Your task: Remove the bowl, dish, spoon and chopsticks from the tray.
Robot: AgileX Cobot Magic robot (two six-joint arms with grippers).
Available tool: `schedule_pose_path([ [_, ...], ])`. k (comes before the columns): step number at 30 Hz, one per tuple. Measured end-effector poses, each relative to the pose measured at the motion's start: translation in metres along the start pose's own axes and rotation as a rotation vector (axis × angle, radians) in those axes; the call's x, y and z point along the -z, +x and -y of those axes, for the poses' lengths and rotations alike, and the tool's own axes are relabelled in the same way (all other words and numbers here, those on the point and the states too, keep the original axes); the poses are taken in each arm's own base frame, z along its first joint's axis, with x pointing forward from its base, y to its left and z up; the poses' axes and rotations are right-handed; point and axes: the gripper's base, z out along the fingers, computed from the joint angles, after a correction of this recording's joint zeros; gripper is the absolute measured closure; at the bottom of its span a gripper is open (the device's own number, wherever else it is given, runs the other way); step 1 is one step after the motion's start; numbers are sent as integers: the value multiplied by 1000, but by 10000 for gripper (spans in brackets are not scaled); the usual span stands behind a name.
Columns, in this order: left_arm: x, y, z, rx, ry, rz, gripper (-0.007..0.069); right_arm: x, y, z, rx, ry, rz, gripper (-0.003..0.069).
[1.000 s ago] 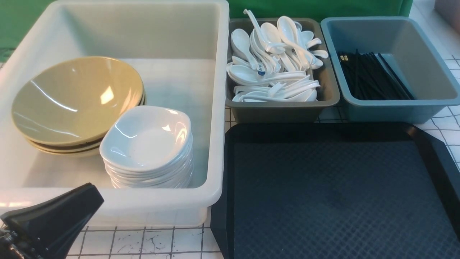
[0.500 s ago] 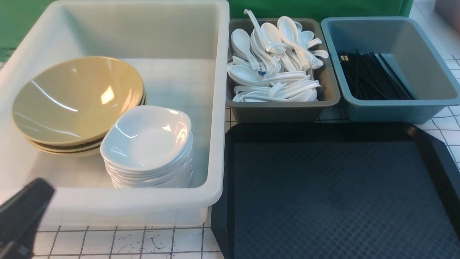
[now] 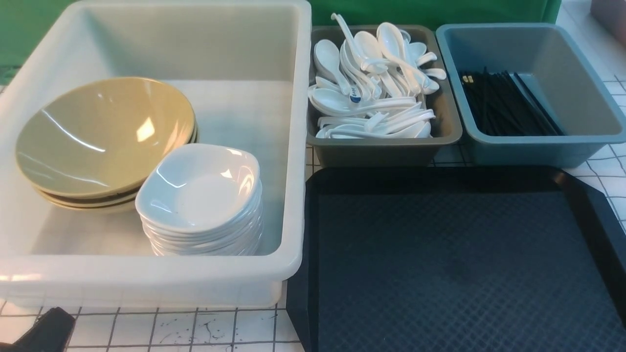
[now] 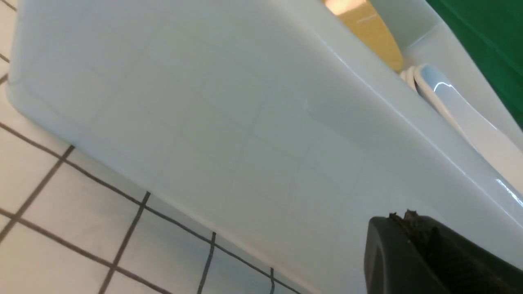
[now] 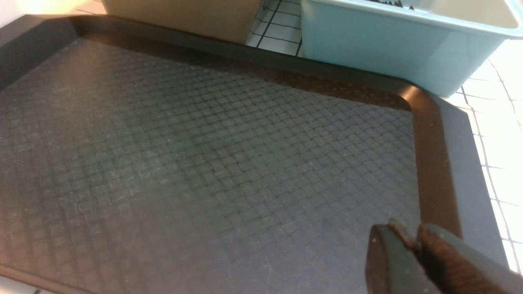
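One tray (image 3: 459, 264), three stacked bowls (image 3: 102, 132), two bins (image 3: 386, 146)

place: canteen dish-sorting station | cues: white tub (image 3: 293, 146), spoon bin (image 3: 447, 122), gridded tabletop (image 3: 195, 330)

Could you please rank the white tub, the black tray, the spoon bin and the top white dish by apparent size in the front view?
1. White tub and tray: unsure, since the frame cuts off the tray.
2. Spoon bin.
3. Top white dish.
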Motion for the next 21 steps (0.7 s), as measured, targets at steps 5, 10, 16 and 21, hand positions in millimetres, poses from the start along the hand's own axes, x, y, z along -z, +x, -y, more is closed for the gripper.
schedule_pose_path([
  [5, 0, 0, 1, -2, 11, -8, 625, 0, 0, 0, 0, 0, 0, 559],
  [10, 0, 0, 1, -2, 11, -8, 625, 0, 0, 0, 0, 0, 0, 555],
  [16, 0, 0, 1, -2, 11, -8, 625, 0, 0, 0, 0, 0, 0, 550],
  [21, 0, 0, 1, -1, 11, -8, 625, 0, 0, 0, 0, 0, 0, 549],
])
